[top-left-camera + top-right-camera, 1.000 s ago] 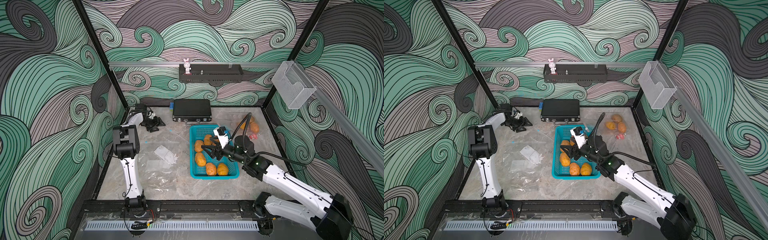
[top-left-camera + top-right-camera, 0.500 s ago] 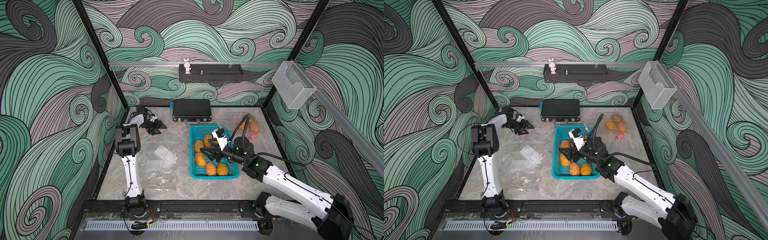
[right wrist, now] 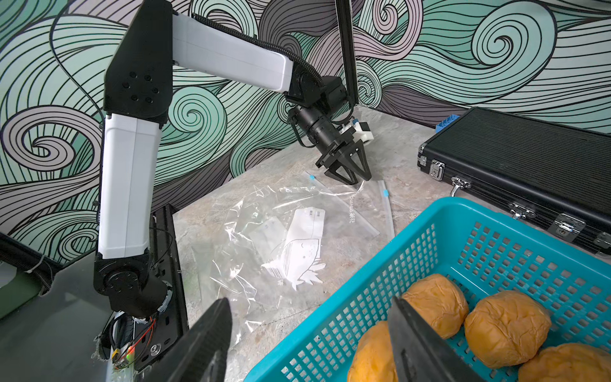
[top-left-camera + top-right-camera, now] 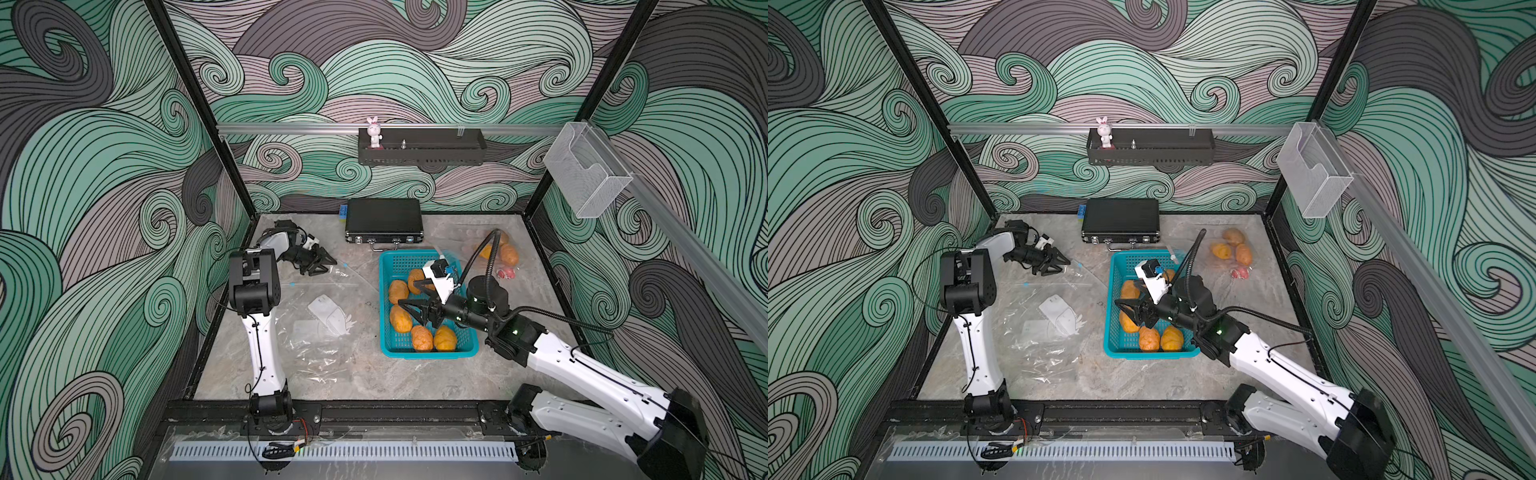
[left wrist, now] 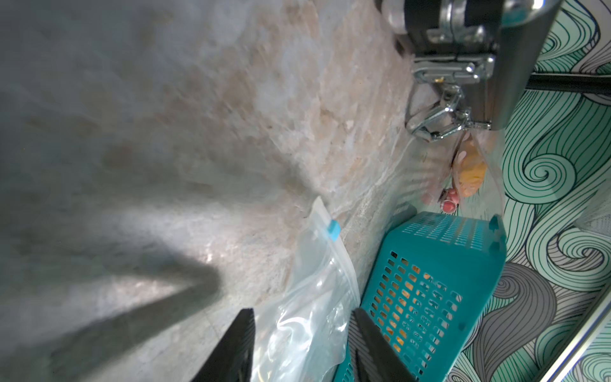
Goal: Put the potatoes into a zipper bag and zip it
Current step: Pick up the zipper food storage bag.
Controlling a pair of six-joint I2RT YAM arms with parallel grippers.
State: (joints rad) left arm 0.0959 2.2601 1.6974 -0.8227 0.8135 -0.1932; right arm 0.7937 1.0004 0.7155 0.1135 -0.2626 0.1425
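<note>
The basket [image 4: 428, 354] sat right of centre on the table [image 4: 395, 380], with the potatoes [image 4: 401, 319] in it. The zipper bag [image 4: 316, 345] lay flat to its left. A case [image 4: 384, 218] lay behind the basket by the back wall. Another bag [image 4: 509, 255] of potatoes lay to the basket's right rear.

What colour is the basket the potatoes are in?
The basket is teal blue, seen best in the right wrist view.

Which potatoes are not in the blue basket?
The three potatoes at the back right of the table, beside a pink thing; all others lie in the basket.
</note>
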